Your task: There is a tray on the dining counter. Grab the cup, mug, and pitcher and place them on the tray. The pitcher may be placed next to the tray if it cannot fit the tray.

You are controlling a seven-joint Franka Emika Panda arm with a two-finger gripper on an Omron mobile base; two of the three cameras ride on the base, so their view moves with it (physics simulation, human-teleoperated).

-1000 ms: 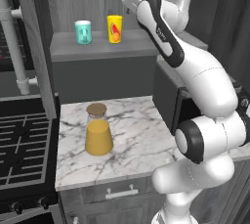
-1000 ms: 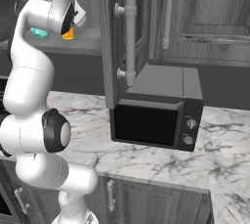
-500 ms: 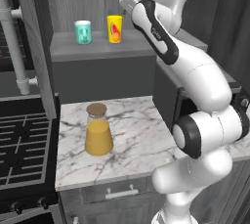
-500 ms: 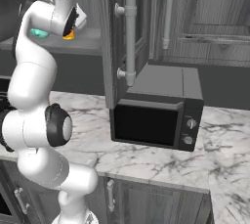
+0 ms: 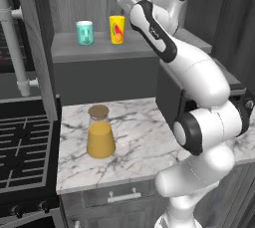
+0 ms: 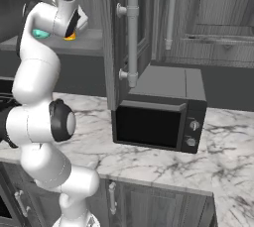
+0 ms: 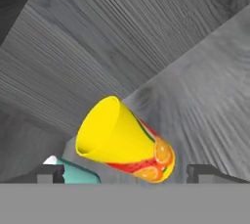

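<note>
Cup (image 7: 128, 142) centred between open pincer (image 7: 126, 173) tips, mug (image 7: 73, 171) beside.

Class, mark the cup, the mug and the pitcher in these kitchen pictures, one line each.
cup (image 5: 117, 29), left base view, on its yellow side wall.
mug (image 5: 84, 33), left base view, on its teal front.
pitcher (image 5: 100, 139), left base view, on the orange liquid in its wide lower body.

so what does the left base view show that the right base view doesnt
Left base view: the pitcher on the marble counter beside the stove, and the whole yellow cup and teal mug apart on the shelf. Right base view: the microwave's front and the cabinet door handles. Both: the arm reaching up to the shelf.
</note>
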